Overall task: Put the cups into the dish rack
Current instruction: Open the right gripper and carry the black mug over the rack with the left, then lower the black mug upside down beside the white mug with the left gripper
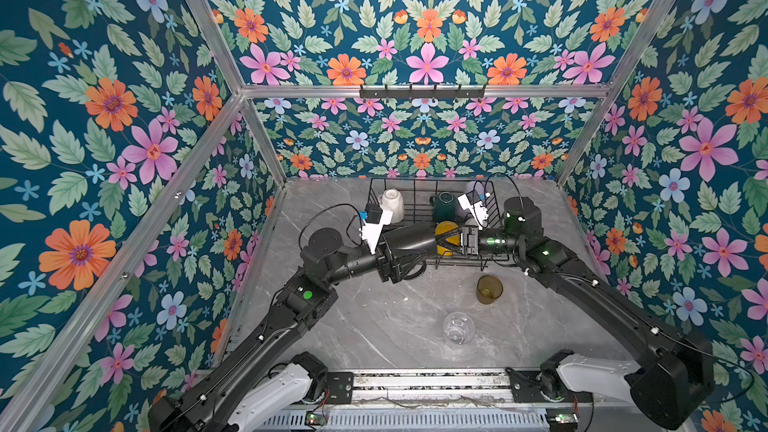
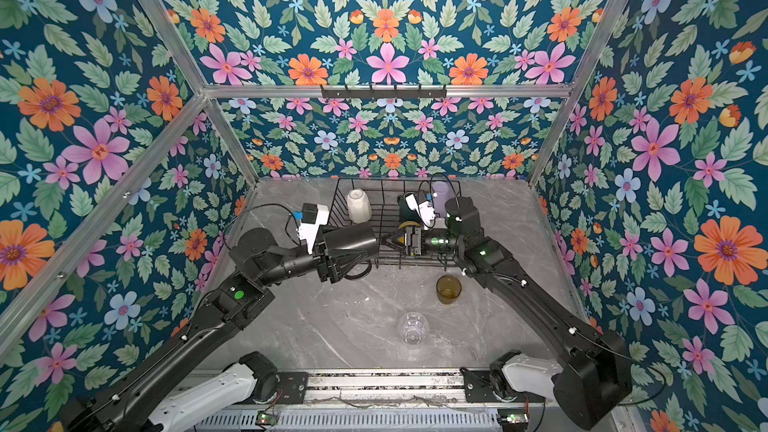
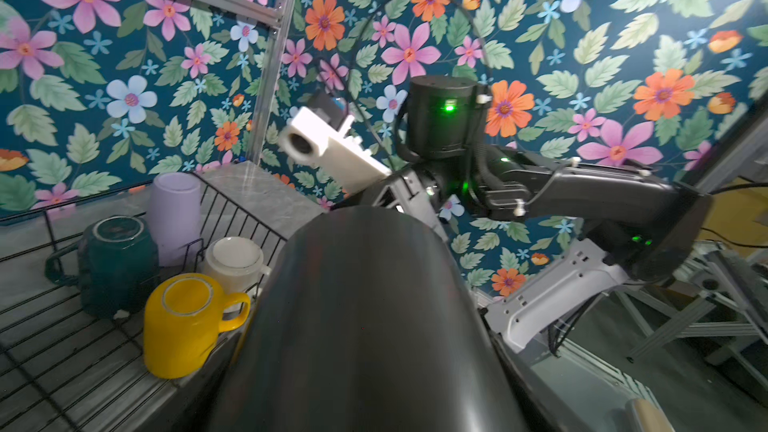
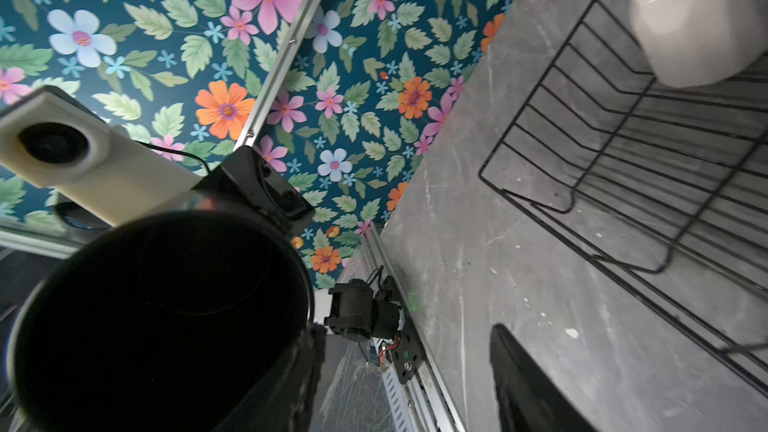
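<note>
Grey marble tabletop (image 1: 374, 326) with dish rack (image 1: 417, 201), floral walls (image 1: 415, 35) around

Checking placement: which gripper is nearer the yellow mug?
Right. The right gripper is open close by the yellow mug; the left gripper holds the black cup farther off, that cup between them.

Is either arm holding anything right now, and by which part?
The left gripper clasps the black cup around its body; the right gripper, open, holds nothing.
</note>
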Controlling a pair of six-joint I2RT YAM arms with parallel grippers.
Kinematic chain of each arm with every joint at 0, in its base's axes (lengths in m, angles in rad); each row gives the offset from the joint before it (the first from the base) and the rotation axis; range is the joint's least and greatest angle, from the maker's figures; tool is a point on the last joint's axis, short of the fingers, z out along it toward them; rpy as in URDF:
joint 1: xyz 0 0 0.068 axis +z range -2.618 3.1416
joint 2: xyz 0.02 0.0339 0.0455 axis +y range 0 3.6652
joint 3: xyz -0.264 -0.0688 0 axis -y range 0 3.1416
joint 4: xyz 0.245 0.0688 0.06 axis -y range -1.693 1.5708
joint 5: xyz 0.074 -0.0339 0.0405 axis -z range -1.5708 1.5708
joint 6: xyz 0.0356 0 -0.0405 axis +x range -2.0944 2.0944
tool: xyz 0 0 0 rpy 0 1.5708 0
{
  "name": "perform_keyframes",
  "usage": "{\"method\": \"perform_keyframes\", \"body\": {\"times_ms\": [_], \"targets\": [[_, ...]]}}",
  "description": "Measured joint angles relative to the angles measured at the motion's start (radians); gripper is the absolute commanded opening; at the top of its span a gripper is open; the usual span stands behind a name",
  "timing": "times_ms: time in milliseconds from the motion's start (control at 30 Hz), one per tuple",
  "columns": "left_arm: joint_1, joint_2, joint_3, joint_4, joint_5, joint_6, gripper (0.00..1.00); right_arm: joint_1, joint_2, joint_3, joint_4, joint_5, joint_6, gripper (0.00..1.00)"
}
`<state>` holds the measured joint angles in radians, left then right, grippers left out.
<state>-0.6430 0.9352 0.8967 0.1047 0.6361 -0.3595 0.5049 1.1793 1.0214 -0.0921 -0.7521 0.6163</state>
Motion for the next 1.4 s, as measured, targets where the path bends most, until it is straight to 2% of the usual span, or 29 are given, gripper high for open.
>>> {"method": "perform_keyframes", "body": {"times_ms": [233,467,633,900,1233,1400], "targets": [[0.000,0.196,0.233,-0.243,-0.169,0.062,0.00,-0.005,-0.166,-0.103,-0.086,0.219,-0.069,0.90],[0.000,0.427,0.474,-0.462,-0.312,0.075,0.00,-0.005,-0.237,-0.157,-0.084,0.314,-0.079,0.94],[0.000,0.585,0.643,-0.595,-0.432,0.093,0.00,-0.005,-0.246,-0.168,-0.080,0.317,-0.095,0.97],[0.000,0.833,0.891,-0.774,-0.560,0.129,0.00,-0.004,-0.273,-0.191,-0.082,0.314,-0.099,0.99],[0.006,1.135,1.155,-0.918,-0.626,0.159,0.00,-0.004,-0.304,-0.224,-0.111,0.313,-0.095,0.99],[0.032,1.206,1.195,-0.931,-0.632,0.159,0.00,-0.004,-0.320,-0.243,-0.121,0.310,-0.089,0.98]]}}
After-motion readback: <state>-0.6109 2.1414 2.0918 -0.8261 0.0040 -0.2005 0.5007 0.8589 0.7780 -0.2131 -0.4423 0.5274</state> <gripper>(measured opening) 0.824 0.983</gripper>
